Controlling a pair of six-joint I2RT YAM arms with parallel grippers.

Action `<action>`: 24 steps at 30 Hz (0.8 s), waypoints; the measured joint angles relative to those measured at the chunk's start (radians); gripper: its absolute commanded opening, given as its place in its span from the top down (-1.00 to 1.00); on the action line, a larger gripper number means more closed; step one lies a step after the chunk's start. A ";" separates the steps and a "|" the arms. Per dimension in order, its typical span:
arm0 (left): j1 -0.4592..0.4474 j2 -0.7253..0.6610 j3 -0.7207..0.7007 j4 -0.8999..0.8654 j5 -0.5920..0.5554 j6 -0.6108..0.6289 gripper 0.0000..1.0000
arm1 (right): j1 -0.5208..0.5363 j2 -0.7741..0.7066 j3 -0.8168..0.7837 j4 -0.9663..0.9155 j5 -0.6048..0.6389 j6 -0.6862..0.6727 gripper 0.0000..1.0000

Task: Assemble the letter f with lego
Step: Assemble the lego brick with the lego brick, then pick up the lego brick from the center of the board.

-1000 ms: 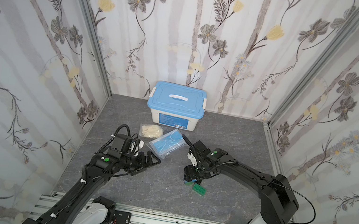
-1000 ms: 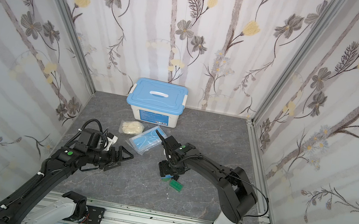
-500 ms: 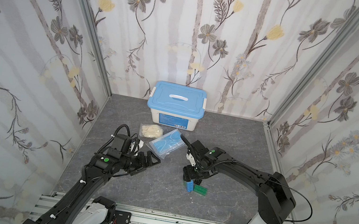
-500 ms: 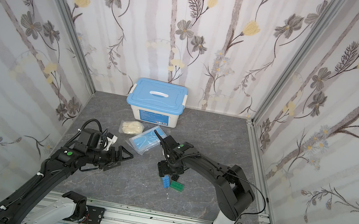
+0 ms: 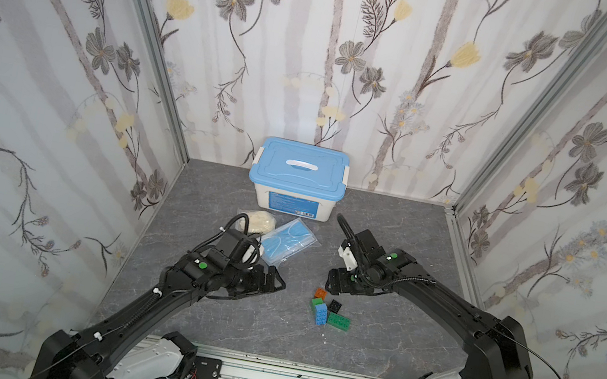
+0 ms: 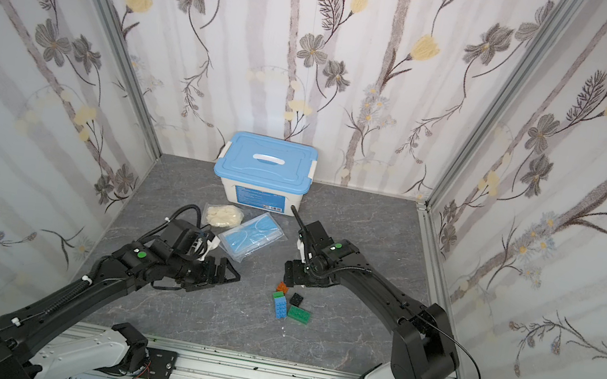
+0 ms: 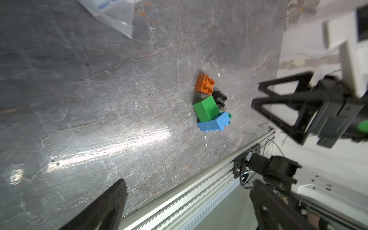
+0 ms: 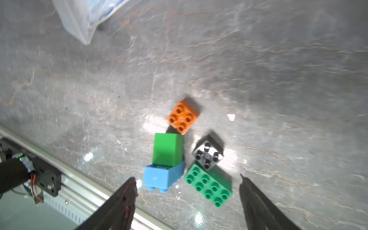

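Lego point(image 5: 322, 314): five bricks in one tight cluster on the grey tabletop point(image 5: 403, 233), toward the front, between the two arms; they form no F.
Small green brick point(image 8: 168, 149): lies on its side, butted end-on against the blue brick point(image 8: 163, 177), seemingly plugged into it.
Blue brick: also on its side, studs pointing toward the front rail point(image 5: 303, 372).
Long green brick point(image 8: 209, 184): flat, studs up, just beside the blue one.
Black brick point(image 8: 208, 155): studs up, touching the long green brick's end.
Orange brick point(image 8: 183, 116): studs up, at the back of the cluster, just beside the small green brick.
Right gripper point(image 5: 334, 282): fingers spread wide, nothing between them, hovering just behind the orange brick.
Left gripper point(image 5: 273, 280): fingers wide apart, empty, to the cluster's left and aimed toward it.
Face masks pack point(image 5: 286, 240): flat, behind the left gripper.
Pale bag point(image 5: 256, 222): beside the masks.
Blue-lidded box point(image 5: 298, 175): against the back wall.
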 measured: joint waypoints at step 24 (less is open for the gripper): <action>-0.349 0.612 0.373 0.109 -0.124 0.423 -0.06 | -0.259 -0.247 -0.228 0.092 -0.107 0.025 -0.99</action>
